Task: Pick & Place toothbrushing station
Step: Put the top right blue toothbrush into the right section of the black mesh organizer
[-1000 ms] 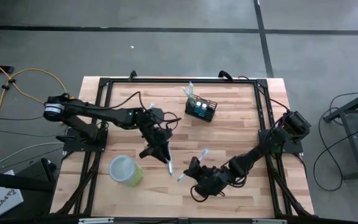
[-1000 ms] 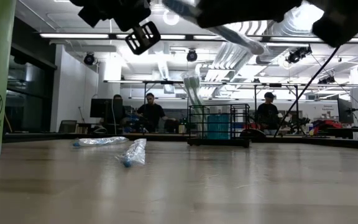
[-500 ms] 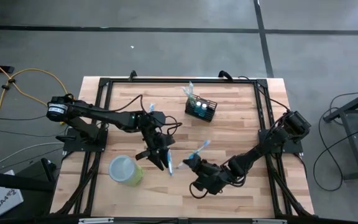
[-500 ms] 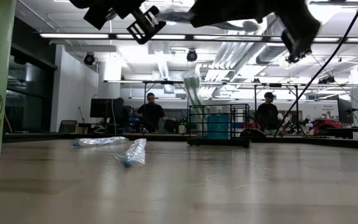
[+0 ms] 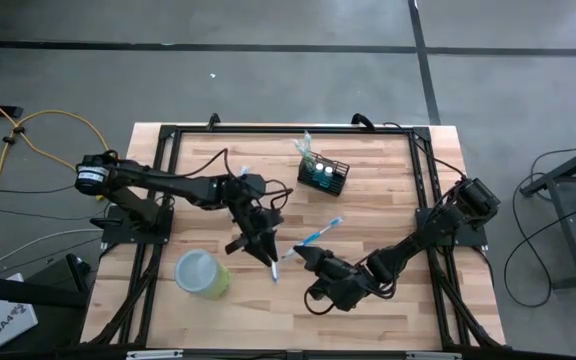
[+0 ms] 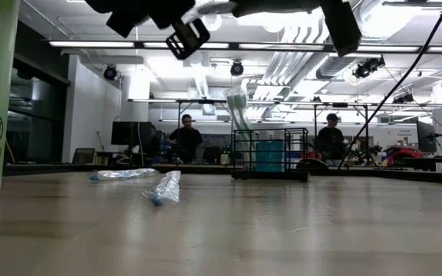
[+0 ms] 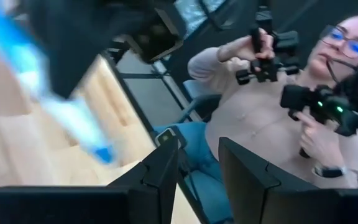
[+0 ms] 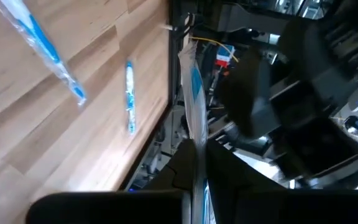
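Item: toothbrushing station (image 5: 324, 175), black wire-mesh caddy, standing at the far centre of the table (image 5: 388, 220), upright; already holds some wrapped items and small containers.

Item: right pincer (image 5: 304, 254), near centre of the table, raised, clenched on a wrapped toothbrush (image 5: 315, 237) that sticks out toward the caddy but is well short of it.

Item: left pincer (image 5: 262, 252), just left of the right one, also raised; a second wrapped brush (image 5: 269, 262) lies on the table well below its empty tips.

Item: light-green cup (image 5: 201, 272), near left, standing apart.

Item: loose wrapped pieces (image 6: 166, 188) on the table, seen in the low view.

Progress, judged: partly filled. The carried brush is lifted but not delivered; it and any loose pieces remain to be placed.
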Robot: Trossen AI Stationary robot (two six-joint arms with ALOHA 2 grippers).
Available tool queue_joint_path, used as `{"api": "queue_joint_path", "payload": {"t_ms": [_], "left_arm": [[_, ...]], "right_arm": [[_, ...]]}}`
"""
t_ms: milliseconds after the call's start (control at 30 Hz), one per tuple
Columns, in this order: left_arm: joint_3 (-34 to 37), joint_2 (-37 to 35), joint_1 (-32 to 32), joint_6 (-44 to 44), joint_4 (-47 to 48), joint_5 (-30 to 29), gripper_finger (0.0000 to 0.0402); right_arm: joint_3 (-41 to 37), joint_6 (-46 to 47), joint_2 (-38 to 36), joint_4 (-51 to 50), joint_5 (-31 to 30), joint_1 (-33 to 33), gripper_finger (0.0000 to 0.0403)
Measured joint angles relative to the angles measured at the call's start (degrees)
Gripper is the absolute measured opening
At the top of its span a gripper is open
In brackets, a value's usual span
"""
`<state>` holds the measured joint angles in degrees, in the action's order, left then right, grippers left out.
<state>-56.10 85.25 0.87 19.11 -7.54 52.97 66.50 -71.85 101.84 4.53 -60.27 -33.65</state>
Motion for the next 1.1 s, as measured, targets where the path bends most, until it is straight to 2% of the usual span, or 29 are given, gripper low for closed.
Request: {"api": "queue_joint_path", "payload": {"t_ms": [433, 667, 1100], "left_arm": [[0.0, 3.5, -6.8, 3.3, 1.7, 6.6, 0.0113], [0.0, 6.6, -7.6, 5.2, -3.0, 10.4, 0.0113], [0.0, 7.3, -7.5, 5.6, -6.3, 11.7, 0.0113]], "right_arm": [[0.0, -8.2, 0.0, 2.8, -0.9, -0.1, 0.0013], [0.0, -14.0, 0.0, 5.9, -1.0, 0.4, 0.0013], [0.0, -15.0, 0.0, 7.7, 6.4, 4.3, 0.0013]]}}
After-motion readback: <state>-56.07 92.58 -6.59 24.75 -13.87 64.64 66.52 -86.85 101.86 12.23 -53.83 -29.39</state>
